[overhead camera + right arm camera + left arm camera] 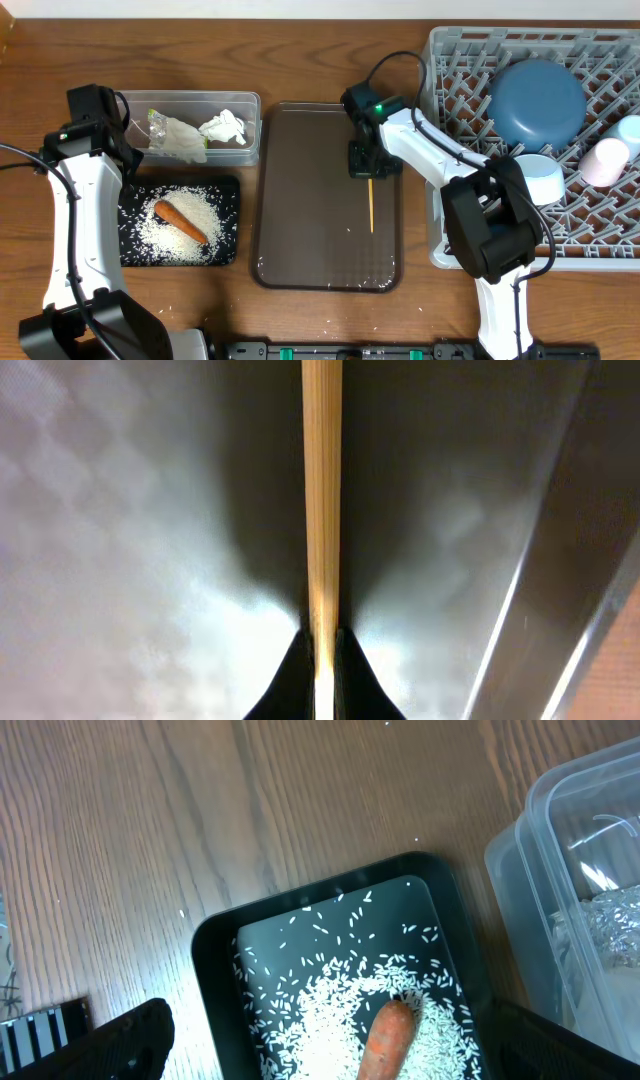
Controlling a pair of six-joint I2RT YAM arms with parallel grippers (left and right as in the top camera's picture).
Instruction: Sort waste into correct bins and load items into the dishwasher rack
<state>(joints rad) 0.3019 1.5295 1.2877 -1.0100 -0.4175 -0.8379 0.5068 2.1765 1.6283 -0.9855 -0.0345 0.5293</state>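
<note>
My right gripper point(362, 165) point(323, 670) is shut on the far end of a thin wooden chopstick point(371, 205) point(321, 500), which lies along the brown tray point(300, 200). My left gripper point(118, 150) point(330, 1055) hangs open above the black tray point(229, 190) point(215, 980), which holds white rice point(190, 238) point(320, 1020) and an orange carrot point(180, 222) point(388, 1038). The clear tub point(190, 98) point(560, 870) holds a crumpled wrapper point(175, 138) and a white tissue point(224, 127). The grey dishwasher rack point(445, 60) carries a dark-blue bowl point(535, 103), a light-blue bowl point(630, 130) and a pale cup point(606, 162).
Another pale round dish point(538, 178) sits in the rack beside my right arm's elbow. A few rice grains point(170, 310) lie on the wooden table in front of the black tray. The brown tray's raised rim point(560, 590) runs just right of the chopstick.
</note>
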